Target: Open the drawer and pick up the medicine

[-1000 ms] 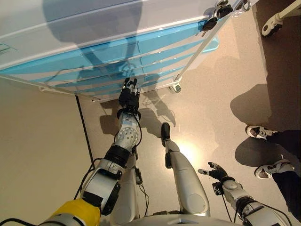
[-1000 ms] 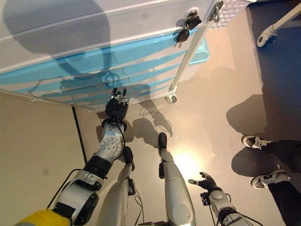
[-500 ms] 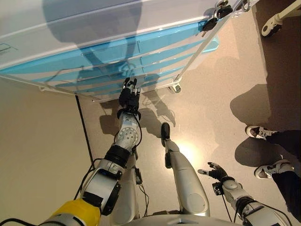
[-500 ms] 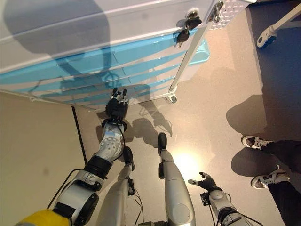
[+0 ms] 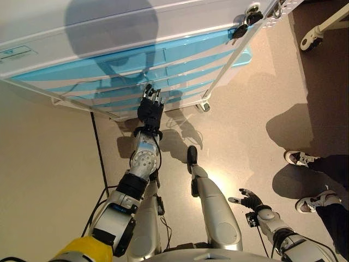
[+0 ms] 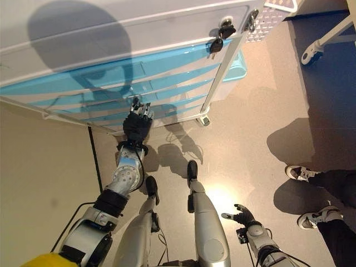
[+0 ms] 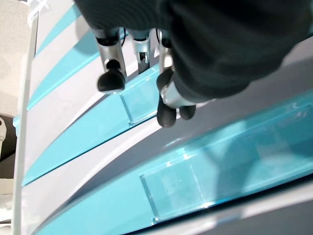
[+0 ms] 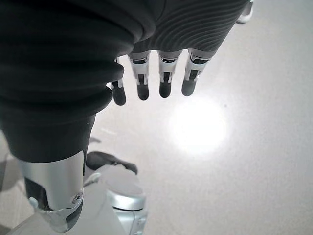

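A white cart [image 5: 109, 33] with several blue drawer fronts stands before me, and every drawer is closed. No medicine shows in any view. My left hand [image 5: 150, 109] reaches up to the lower drawers with its fingers curled nearly shut. In the left wrist view its fingertips [image 7: 110, 81] lie at a blue drawer front [image 7: 78, 139], by that drawer's clear label holder [image 7: 142, 100]. The hand holds nothing. My right hand [image 5: 246, 197] hangs low at my right side, open and empty, with its fingers [image 8: 164, 83] over bare floor.
Keys [image 5: 242, 27] hang in a lock at the cart's upper right corner. A cart wheel [image 5: 204, 105] and a blue bin [image 5: 246, 54] are to the right of the drawers. A person's shoes [image 5: 299, 157] stand at the right. A white wheeled base [image 5: 316, 34] is in the top right corner.
The camera has shifted, so the cart sits lower in the picture. My left hand has reached a little further up the drawer fronts. The right hand has not moved.
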{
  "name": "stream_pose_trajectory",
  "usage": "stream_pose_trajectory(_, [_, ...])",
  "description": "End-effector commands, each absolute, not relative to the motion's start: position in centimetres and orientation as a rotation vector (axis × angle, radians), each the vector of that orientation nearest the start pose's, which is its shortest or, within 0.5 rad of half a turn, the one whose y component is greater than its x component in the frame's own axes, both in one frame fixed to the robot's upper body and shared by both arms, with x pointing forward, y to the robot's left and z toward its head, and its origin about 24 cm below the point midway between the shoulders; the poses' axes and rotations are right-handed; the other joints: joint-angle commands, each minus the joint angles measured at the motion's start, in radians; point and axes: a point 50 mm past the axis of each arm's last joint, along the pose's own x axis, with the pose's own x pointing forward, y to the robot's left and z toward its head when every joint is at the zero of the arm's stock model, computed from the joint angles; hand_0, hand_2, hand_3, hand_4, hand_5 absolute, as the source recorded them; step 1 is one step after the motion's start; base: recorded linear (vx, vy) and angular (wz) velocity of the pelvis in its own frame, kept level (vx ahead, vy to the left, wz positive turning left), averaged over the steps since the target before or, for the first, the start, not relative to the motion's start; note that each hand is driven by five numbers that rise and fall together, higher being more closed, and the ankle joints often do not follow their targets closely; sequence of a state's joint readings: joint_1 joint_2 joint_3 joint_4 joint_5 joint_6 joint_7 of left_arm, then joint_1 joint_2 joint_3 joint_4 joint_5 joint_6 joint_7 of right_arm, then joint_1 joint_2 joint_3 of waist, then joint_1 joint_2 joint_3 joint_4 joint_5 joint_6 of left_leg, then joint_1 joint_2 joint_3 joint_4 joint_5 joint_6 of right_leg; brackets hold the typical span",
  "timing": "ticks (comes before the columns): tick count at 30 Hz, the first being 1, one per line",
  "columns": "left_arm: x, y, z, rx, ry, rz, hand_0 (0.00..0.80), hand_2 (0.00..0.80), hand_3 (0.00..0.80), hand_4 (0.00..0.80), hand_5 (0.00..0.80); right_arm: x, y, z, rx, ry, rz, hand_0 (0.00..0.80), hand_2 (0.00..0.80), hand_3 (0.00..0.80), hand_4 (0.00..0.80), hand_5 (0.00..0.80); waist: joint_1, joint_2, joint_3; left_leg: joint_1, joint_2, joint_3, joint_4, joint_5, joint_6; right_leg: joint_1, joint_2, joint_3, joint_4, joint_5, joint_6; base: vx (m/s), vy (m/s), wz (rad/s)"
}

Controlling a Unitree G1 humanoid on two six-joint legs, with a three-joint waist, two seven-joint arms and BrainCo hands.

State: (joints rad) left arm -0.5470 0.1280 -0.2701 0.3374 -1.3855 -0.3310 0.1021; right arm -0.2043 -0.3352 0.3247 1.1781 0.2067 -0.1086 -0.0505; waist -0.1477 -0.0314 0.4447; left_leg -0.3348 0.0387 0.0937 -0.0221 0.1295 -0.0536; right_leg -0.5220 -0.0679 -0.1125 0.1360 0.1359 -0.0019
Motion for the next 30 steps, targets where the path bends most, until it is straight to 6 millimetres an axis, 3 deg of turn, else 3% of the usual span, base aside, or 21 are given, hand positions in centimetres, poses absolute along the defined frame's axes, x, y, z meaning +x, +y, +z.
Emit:
stream_pose_trajectory(1, [33.4,8.6,18.8,-1.091,-0.431,-0.433,0.800,0.800,0.800,0.800,0.800,16.1,-25.7,-12.9,-0.397,0.959,-0.042,0.000,0.000,0.000,0.000,0.000,0.023,-0.018,-0.070,-0.058,-0.011,-0.037,0.054,-0.008,-0.018,0.002,-0.022,0.016,0.024,-0.007,0.108,-0.053,-0.006,-0.05])
stream_pose_trajectory(13, [33.2,8.5,15.6,-1.059,-0.317,-0.381,0.800,0.800,0.800,0.800,0.800,16.3,-25.8,-12.8,-0.385,0.952,-0.065,0.000,0.000,0.000,0.000,0.000,0.025,-0.018,-0.053,-0.069,-0.012,-0.035,0.093,-0.016,-0.018,0.011,-0.027,0.019,0.029,-0.001,0.107,-0.014,-0.001,0.00])
stream_pose_trajectory(14, [33.3,8.6,15.3,-1.043,-0.306,-0.364,0.649,0.649,0.649,0.649,0.649,16.3,-25.8,-12.8,-0.384,0.950,-0.068,0.000,0.000,0.000,0.000,0.000,0.025,-0.017,-0.053,-0.072,-0.012,-0.035,0.095,-0.015,-0.018,0.010,-0.027,0.019,0.030,-0.001,0.107,0.000,0.000,0.00])
stream_pose_trajectory(15, [33.3,8.6,15.3,-1.043,-0.306,-0.364,0.436,0.436,0.436,0.436,0.436,16.3,-25.8,-12.8,-0.384,0.950,-0.068,0.000,0.000,0.000,0.000,0.000,0.025,-0.017,-0.053,-0.072,-0.012,-0.035,0.095,-0.015,-0.018,0.010,-0.027,0.019,0.030,-0.001,0.107,0.000,0.000,0.00])
stream_pose_trajectory(16, [33.6,9.0,14.8,-0.993,-0.291,-0.329,0.000,0.000,0.000,0.000,0.000,16.4,-25.9,-12.7,-0.387,0.945,-0.073,0.000,0.000,0.000,0.000,0.000,0.023,-0.016,-0.054,-0.078,-0.010,-0.033,0.099,-0.014,-0.018,0.008,-0.028,0.020,0.029,0.000,0.107,0.000,0.000,0.00])
stream_pose_trajectory(30, [34.4,10.2,11.2,-0.737,-0.153,-0.261,0.000,0.000,0.000,0.000,0.000,16.7,-26.7,-12.3,-0.401,0.936,-0.108,0.000,0.000,0.000,0.000,0.000,0.012,-0.002,-0.070,-0.094,0.002,-0.026,0.115,-0.037,-0.030,0.002,-0.028,0.021,0.043,-0.032,0.113,0.026,-0.003,0.01])
